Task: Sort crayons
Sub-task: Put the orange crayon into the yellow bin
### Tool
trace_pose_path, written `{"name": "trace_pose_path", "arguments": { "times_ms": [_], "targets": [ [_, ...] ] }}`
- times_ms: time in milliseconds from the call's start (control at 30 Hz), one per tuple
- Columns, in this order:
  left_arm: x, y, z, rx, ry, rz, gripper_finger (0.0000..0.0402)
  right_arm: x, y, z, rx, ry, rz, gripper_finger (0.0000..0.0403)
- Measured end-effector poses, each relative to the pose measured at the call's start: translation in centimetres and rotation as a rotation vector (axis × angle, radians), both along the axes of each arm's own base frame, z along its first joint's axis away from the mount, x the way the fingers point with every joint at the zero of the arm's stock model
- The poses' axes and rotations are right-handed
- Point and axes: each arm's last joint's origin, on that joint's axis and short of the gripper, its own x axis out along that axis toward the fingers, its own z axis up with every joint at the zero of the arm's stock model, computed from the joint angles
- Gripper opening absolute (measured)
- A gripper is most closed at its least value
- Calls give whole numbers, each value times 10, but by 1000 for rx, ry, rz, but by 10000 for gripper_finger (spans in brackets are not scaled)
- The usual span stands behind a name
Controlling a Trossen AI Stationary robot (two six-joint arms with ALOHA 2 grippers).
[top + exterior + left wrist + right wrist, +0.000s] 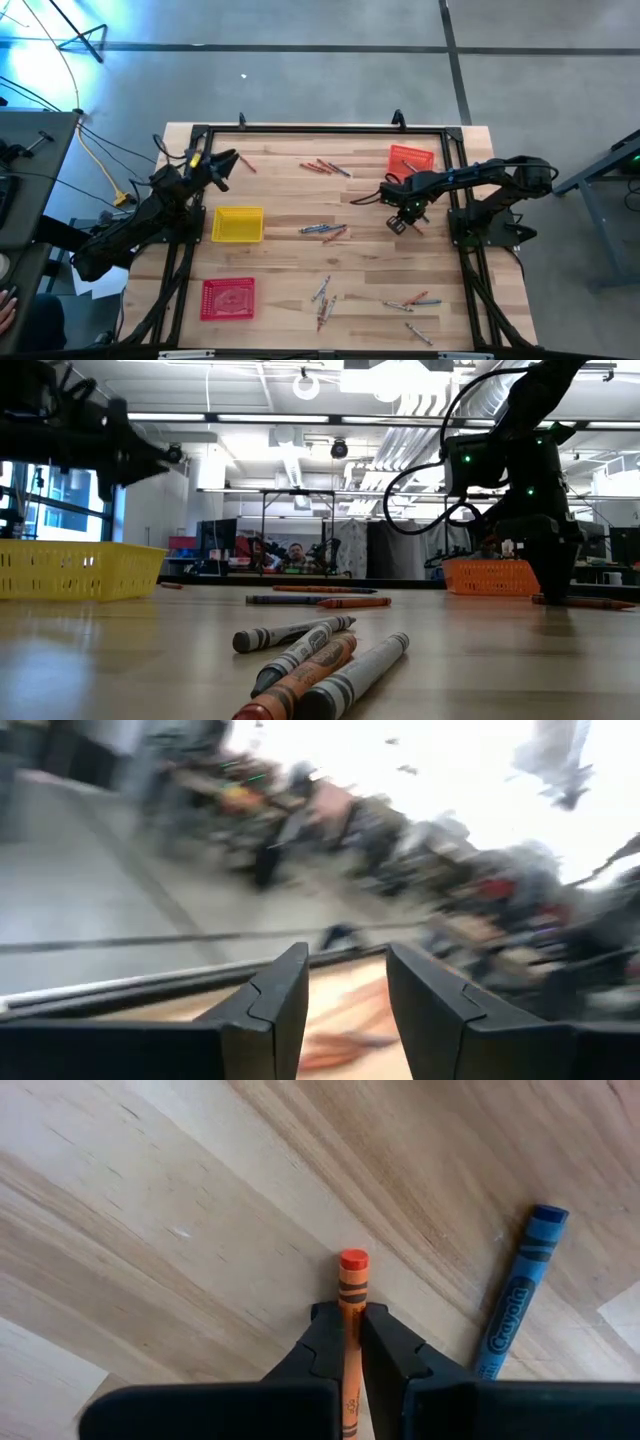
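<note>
Crayons lie scattered on the wooden table in small groups: near the far edge, in the middle and near the front. My right gripper is down at the tabletop just near of the orange tray, shut on an orange crayon. A blue crayon lies flat beside it. My left gripper is open and empty, raised at the far left of the table, next to a single crayon. My right gripper pinches the orange crayon's shaft between its two fingertips, just behind its flat end. The fingers come from above, pointing down, and the crayon runs along the gap between them, its flat end sticking out past the tips. Whether it is clear of the table, I cannot tell.
A yellow tray stands at mid left and a red tray at front left. A black frame runs along the table's edges. Several crayons lie close to the low camera.
</note>
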Motion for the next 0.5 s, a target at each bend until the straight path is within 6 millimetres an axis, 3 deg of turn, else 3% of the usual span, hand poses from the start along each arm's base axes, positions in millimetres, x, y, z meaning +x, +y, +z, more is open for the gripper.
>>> {"name": "trace_pose_path", "arguments": {
  "times_ms": [233,500],
  "targets": [
    [-2,-9,26,148,-232,-178,127,31,-7,33,-95,-183,124,6],
    [10,-14,13,7,-140,-318,127,71,-15,82,-212,-483,305,7]
  ]
}}
